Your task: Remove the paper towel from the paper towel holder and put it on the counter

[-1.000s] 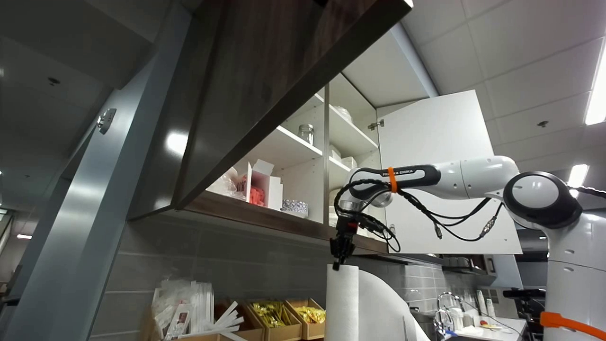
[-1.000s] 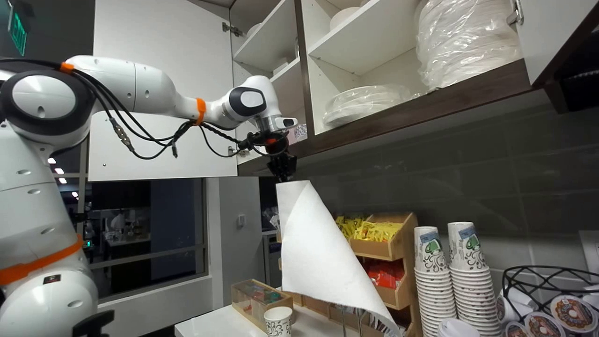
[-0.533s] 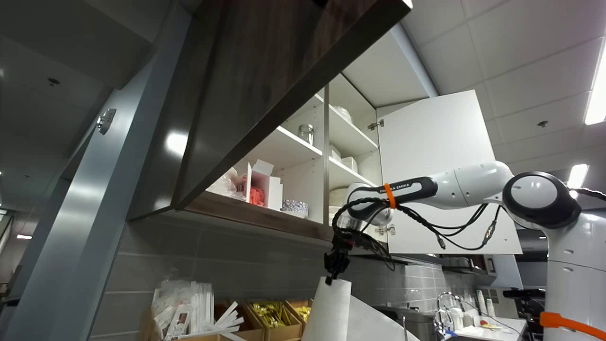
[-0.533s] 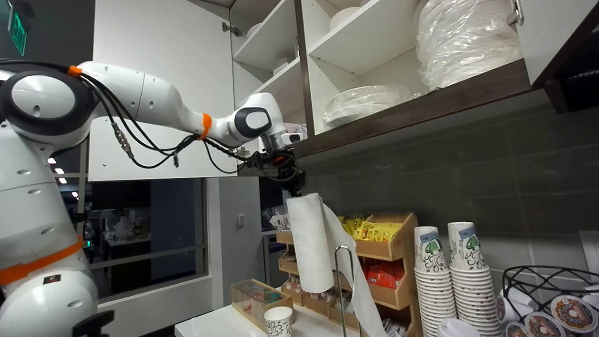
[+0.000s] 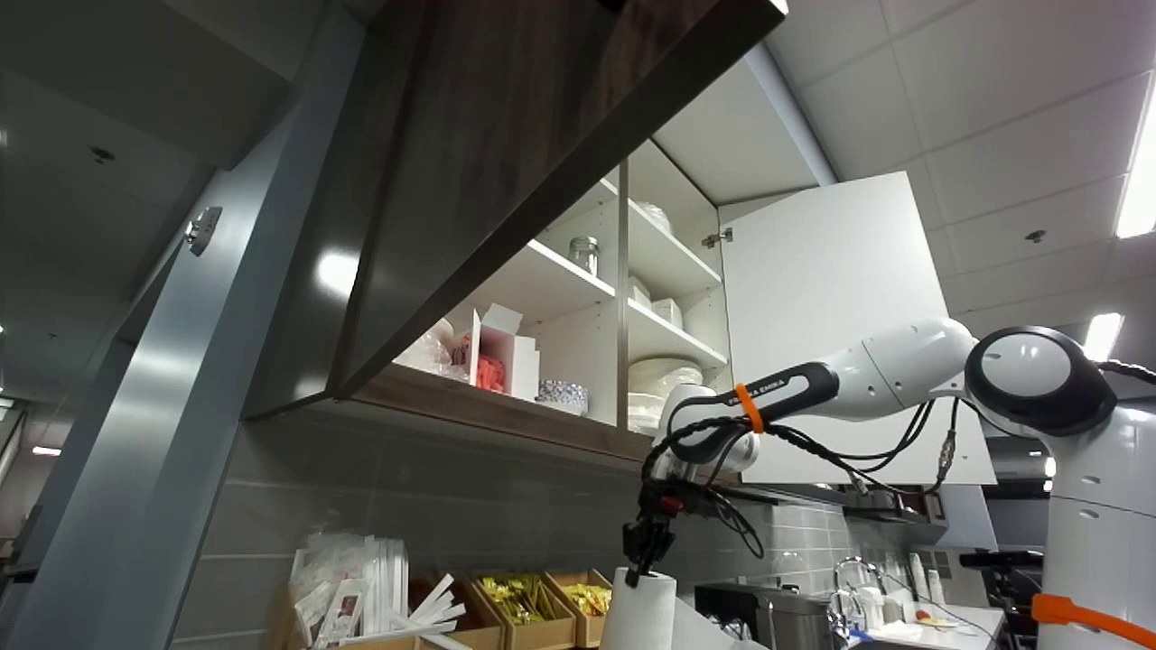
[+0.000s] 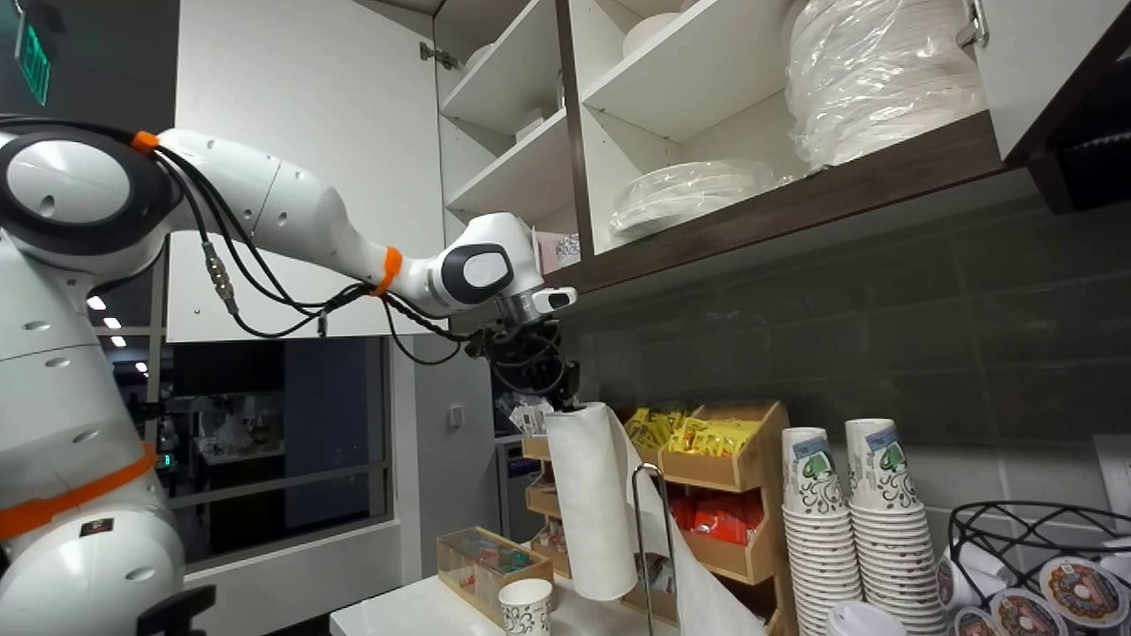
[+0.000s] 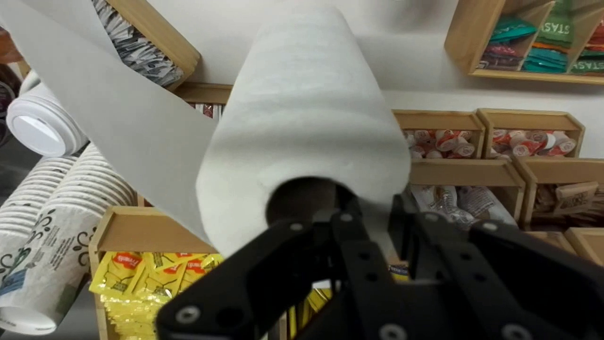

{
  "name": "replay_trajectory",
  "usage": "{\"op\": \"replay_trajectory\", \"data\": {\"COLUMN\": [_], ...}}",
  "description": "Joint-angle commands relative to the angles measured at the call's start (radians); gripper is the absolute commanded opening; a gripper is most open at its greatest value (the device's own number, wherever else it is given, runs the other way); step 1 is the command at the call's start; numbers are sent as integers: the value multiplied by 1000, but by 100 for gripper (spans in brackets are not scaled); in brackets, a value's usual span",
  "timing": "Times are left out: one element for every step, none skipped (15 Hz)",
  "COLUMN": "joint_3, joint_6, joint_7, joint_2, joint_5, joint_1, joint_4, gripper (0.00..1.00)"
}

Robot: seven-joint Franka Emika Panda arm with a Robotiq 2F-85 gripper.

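Directly below the pincer (image 7: 375,204), the paper towel (image 6: 590,503) leans, its rim pinched.

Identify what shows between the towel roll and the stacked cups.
In an exterior view: a wire loop, a loose towel sheet and a wooden packet rack.

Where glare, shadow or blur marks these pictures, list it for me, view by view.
Wrist view: gripper soft, paper towel blurred at its near end, a grey shadow across it; in an exterior view: glare spot on the dark cupboard, ceiling light burnt to white; in an exterior view: plastic wrap glinting, window mostly dark.
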Motion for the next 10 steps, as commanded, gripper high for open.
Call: {"op": "replay_trajectory", "data": {"joint_3": [-9, -9, -9, -9, -8, -7, -7, -7, -6, -6], "joint_6": [76, 88, 99, 116, 142, 171, 196, 220, 240, 252], "joint_7": [2, 7, 9, 12, 14, 19, 21, 25, 31, 33], "joint_2": [-25, -23, -20, -19, -19, -19, -18, -16, -14, -11], "joint_5": [4, 1, 0, -1, -3, -4, -1, 1, -1, 0], "joint_1": [-7, -10, -12, -14, -16, -18, -18, -19, -21, -22], "joint_4": [-104, -123, -142, -161, -180, -199, -216, -230, -244, -254], "gripper": [5, 5, 5, 5, 5, 5, 5, 5, 5, 5]}}
